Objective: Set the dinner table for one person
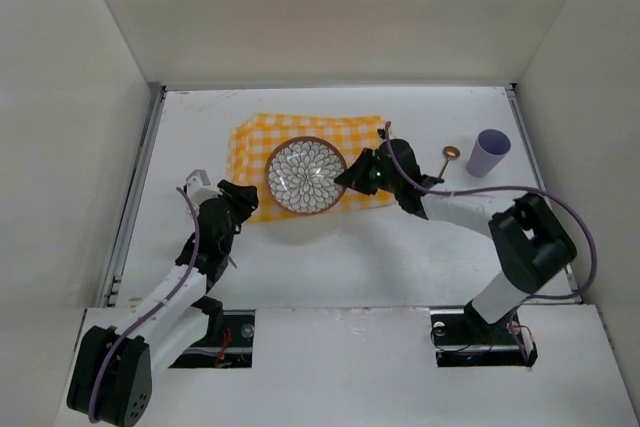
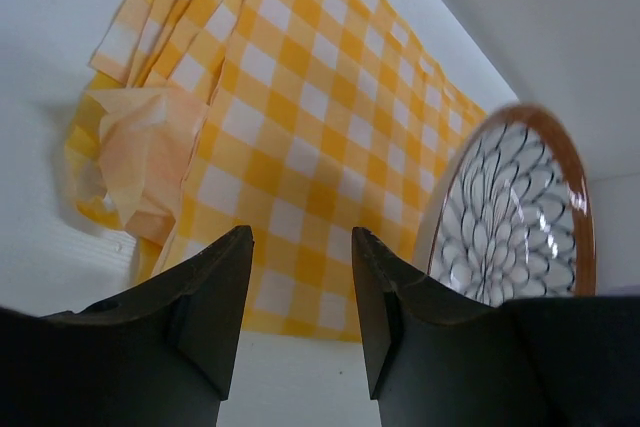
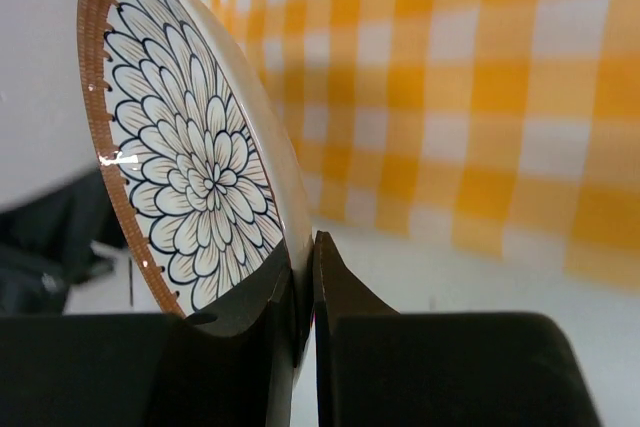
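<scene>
A round plate (image 1: 306,175) with a brown rim and a black-and-white flower pattern is over the yellow-and-white checked cloth (image 1: 355,135) on the white dinner table (image 1: 330,257). My right gripper (image 1: 356,176) is shut on the plate's right rim; the right wrist view shows the plate (image 3: 190,197) pinched between my fingers (image 3: 345,297) and lifted off the cloth (image 3: 480,97). My left gripper (image 1: 243,197) is open and empty at the cloth's near left corner. The left wrist view shows the cloth (image 2: 300,127) and the plate (image 2: 515,217) past its fingertips (image 2: 225,277).
A lilac cup (image 1: 489,153) stands at the right back of the table. A small spoon with a brown bowl (image 1: 447,159) lies just left of the cup. White walls enclose the table on three sides. A crumpled fold of cloth (image 2: 140,157) lies at its left corner.
</scene>
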You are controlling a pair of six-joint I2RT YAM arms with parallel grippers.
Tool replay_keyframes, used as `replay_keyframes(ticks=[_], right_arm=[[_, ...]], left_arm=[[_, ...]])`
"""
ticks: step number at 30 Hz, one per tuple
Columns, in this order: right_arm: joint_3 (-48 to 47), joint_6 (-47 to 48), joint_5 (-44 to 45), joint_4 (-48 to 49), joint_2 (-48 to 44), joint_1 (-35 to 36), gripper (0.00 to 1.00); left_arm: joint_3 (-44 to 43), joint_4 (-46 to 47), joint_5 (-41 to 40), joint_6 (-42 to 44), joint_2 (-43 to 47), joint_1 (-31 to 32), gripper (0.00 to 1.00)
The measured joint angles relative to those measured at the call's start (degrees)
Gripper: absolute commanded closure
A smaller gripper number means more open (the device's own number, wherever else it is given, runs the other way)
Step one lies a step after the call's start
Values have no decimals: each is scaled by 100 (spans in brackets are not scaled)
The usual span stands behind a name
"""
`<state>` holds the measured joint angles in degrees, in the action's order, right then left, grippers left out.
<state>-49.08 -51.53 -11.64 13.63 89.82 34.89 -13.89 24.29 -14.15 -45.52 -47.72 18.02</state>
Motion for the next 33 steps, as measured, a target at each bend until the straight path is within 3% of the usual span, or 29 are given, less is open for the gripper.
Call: replay_keyframes(ticks=[9,13,16,21,25,29,33], right_arm=[[-1375,-256,-35,184,1875,-448,90],[-1554,-389,-17,181,2260,-487,88],[-1554,-446,11,133,2354,-492,81],[-1554,-634,7,240,2385,-492,56],[-1484,-651,31,284,2339,-492,44],[-1014,-529,116,240,1840,-492,39],[-249,-247,282,-22,754,-492,38]], left_arm=[[229,400,-9,20,-219,164,58],[232,485,-28,39,-238,175,58],[232,549,-26,50,-286,175,58],[232,595,-31,52,-396,188,58],[232,619,-33,55,-417,190,58],[232,632,-61,55,-413,184,58],[310,616,-92,59,-219,175,58]])
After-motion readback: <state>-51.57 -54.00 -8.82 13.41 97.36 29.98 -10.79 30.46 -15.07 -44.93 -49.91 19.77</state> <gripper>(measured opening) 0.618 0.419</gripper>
